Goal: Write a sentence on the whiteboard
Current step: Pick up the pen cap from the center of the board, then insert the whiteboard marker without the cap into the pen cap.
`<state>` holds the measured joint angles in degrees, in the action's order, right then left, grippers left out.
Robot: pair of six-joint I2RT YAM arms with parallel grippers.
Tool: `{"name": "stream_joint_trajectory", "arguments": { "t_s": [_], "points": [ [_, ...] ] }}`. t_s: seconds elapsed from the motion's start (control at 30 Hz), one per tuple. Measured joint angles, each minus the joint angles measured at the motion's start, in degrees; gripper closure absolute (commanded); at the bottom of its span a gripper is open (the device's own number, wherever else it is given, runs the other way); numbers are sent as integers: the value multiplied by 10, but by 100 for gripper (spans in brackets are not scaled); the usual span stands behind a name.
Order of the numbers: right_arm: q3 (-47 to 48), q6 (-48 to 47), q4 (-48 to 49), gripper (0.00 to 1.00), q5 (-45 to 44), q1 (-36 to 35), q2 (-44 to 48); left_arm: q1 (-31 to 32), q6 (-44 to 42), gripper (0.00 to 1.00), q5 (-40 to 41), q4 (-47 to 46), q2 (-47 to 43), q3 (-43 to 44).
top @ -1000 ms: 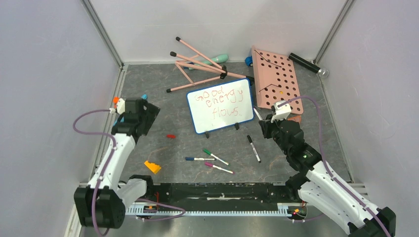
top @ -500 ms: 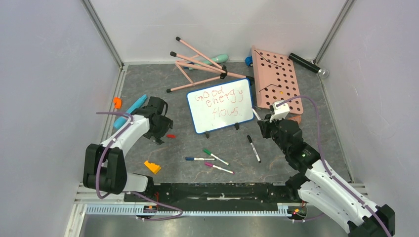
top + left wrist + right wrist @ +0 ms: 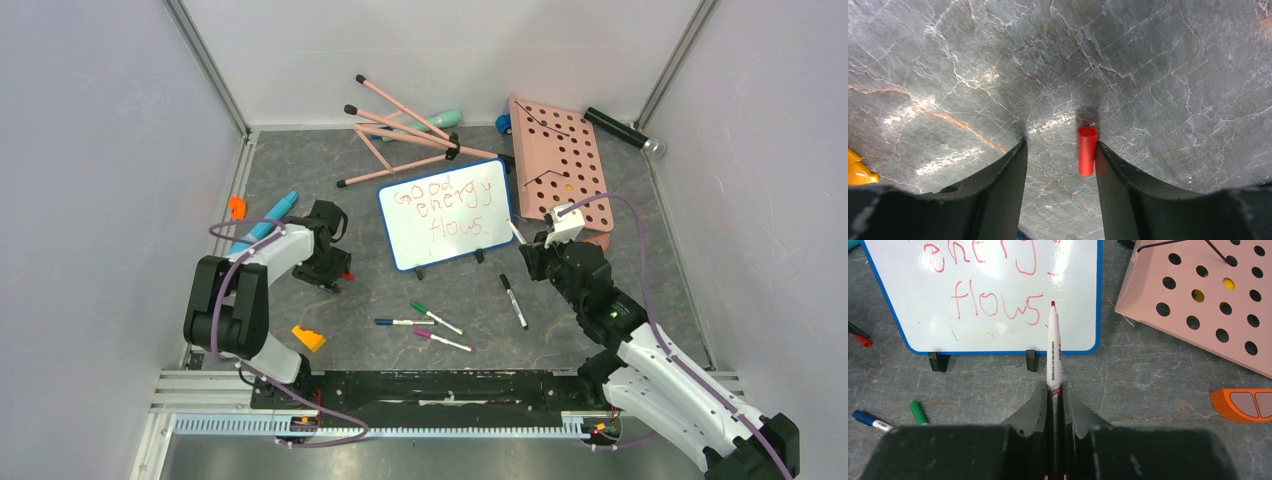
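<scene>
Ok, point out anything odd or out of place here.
A red cap lies loose on the table between the left gripper's jaws; the right gripper holds the red marker uncapped. A pink tripod lies toppled behind the whiteboard.

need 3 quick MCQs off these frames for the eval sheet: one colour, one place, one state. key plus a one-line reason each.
1. What colour is the sentence on the whiteboard?
A. blue
B. red
C. green

2. Where does the red cap lie?
A. on the whiteboard
B. on the table, between the fingers of the left tool
C. propped against the whiteboard

3. What state is the right tool in?
A. open and empty
B. shut on the red marker
C. shut on the red cap

Key:
1 B: the letters show red in the right wrist view.
2 B: the left wrist view shows it flat on the table between the parted fingers.
3 B: the jaws pinch the marker's barrel, its tip pointing at the board.
</scene>
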<state>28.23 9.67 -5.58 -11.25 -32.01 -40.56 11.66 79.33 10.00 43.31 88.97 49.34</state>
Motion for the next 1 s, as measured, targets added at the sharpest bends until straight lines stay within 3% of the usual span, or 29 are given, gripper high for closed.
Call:
{"name": "stream_joint_trajectory", "arguments": {
  "t_s": [0.1, 0.2, 0.27, 0.3, 0.43, 0.6, 0.77, 1.0],
  "points": [
    [0, 2, 0, 100, 0, 0, 1, 0, 7, 49, -1, -1, 2, 1],
    [0, 2, 0, 100, 0, 0, 4, 0, 10, 61, -3, 0, 4, 0],
    [0, 2, 0, 100, 0, 0, 4, 0, 14, 89, -8, -1, 6, 0],
    [0, 2, 0, 100, 0, 0, 4, -1, 17, 97, -12, -2, 6, 0],
    [0, 3, -1, 100, 0, 0, 5, -3, 16, 98, -29, -47, -21, -33],
    [0, 1, -1, 100, 30, 0, 8, -5, -56, 98, -93, -212, -84, -120],
    [-40, 19, 75, 100, 157, 1, 30, -3, -141, 98, -172, -323, -142, -161],
    [-119, 104, 219, 100, 308, -13, -32, -3, -152, 98, -217, -498, -233, -263]
  ]
}}
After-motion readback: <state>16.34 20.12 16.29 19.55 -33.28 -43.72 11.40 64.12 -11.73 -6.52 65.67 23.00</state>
